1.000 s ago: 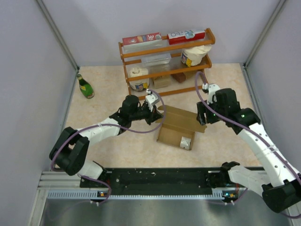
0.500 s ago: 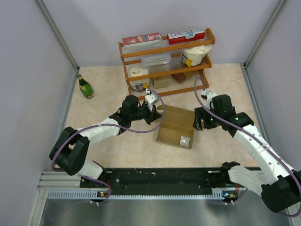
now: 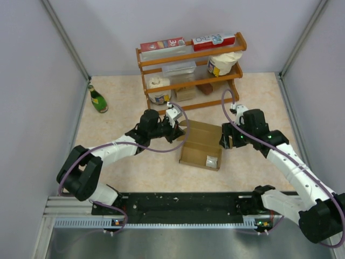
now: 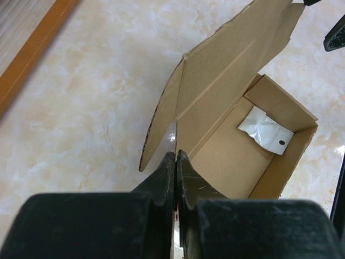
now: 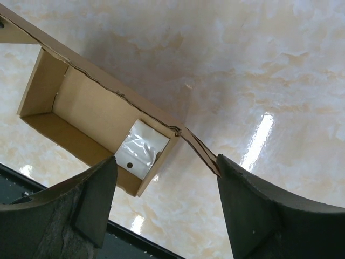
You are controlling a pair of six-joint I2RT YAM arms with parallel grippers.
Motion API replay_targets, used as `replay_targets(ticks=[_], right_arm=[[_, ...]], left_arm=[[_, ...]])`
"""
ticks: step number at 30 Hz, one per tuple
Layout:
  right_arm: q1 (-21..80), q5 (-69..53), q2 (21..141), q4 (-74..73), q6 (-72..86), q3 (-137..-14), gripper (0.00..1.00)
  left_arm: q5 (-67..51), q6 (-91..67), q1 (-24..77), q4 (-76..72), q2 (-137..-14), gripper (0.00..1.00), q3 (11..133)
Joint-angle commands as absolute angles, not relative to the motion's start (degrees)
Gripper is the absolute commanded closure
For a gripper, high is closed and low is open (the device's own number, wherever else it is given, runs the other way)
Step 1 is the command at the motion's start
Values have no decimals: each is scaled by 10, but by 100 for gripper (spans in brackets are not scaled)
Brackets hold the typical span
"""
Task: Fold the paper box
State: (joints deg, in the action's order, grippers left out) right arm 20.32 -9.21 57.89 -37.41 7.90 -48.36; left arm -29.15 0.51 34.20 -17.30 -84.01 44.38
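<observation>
From above, with grey walls around and a wooden shelf behind, the right pincer has slid in against the paper box at mid-desk and spread wider. The side flap that stuck out a second ago now stands up, so one more wall looks folded. At the left wrist, the left pincer is clenched tight with its tips at the box's near corner. At the right wrist, the released jaws sit either side of the thin flap edge, over a shiny, cream, marbled desk.
</observation>
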Motion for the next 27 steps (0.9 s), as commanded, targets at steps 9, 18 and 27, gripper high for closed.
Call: replay_targets(ticks=[9,18,27], right_arm=[[193,-98,592,-336,74,-467,31],[193,-105,596,-329,73,-461,38],[194,-135,594,-323,72,-457,48]], left_arm=[[-287,11,338,-153,-845,100,460],[-282,11,338,-153,-848,100,460],[-284,7,338,-153,-854,100,464]])
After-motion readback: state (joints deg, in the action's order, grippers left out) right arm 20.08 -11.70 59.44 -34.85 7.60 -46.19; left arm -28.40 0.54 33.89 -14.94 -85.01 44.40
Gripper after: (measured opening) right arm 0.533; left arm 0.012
